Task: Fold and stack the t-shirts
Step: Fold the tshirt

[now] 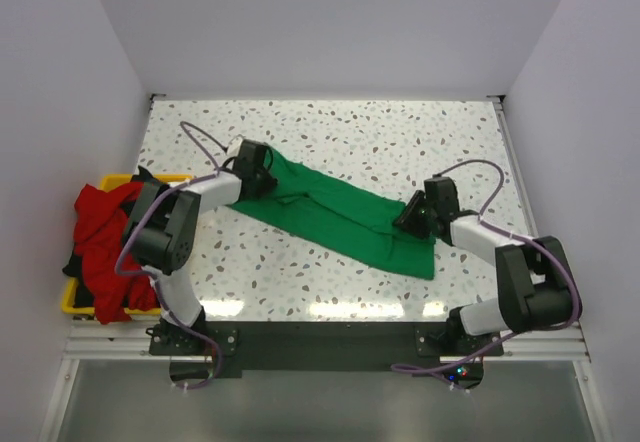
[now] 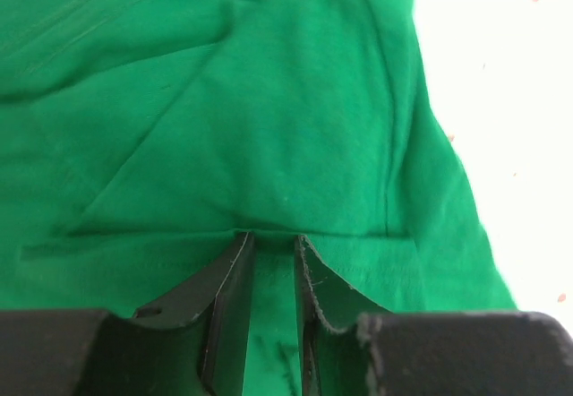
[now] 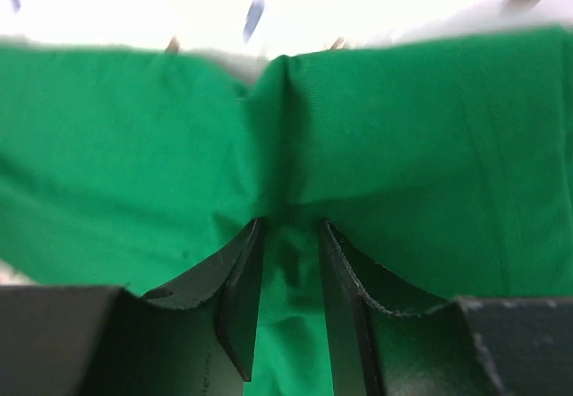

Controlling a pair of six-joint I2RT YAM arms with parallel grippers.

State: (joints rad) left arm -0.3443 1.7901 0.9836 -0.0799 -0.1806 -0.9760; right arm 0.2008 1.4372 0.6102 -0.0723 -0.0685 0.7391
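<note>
1. Count: three t-shirts are seen (one red, one black, one green), plus one yellow bin (image 1: 75,304) and two grippers.
2. Far left: the red t-shirt (image 1: 100,237) is heaped in the yellow bin and spills over its near rim. The black t-shirt (image 1: 72,262) is only partly seen beneath it.
3. Left gripper (image 1: 262,177): jaws are set narrow, with a folded edge of green cloth beneath the tips (image 2: 273,239), at the shirt's far-left end.
4. Green t-shirt (image 1: 340,217): it is laid on the speckled table (image 1: 400,132) as a long folded band. Its long axis runs diagonally, from far-left to near-right, and the near-right end is the broader one.
5. Right gripper (image 1: 408,217): jaws are set narrow over a puckered ridge of green cloth (image 3: 291,226), near the shirt's near-right end.
</note>
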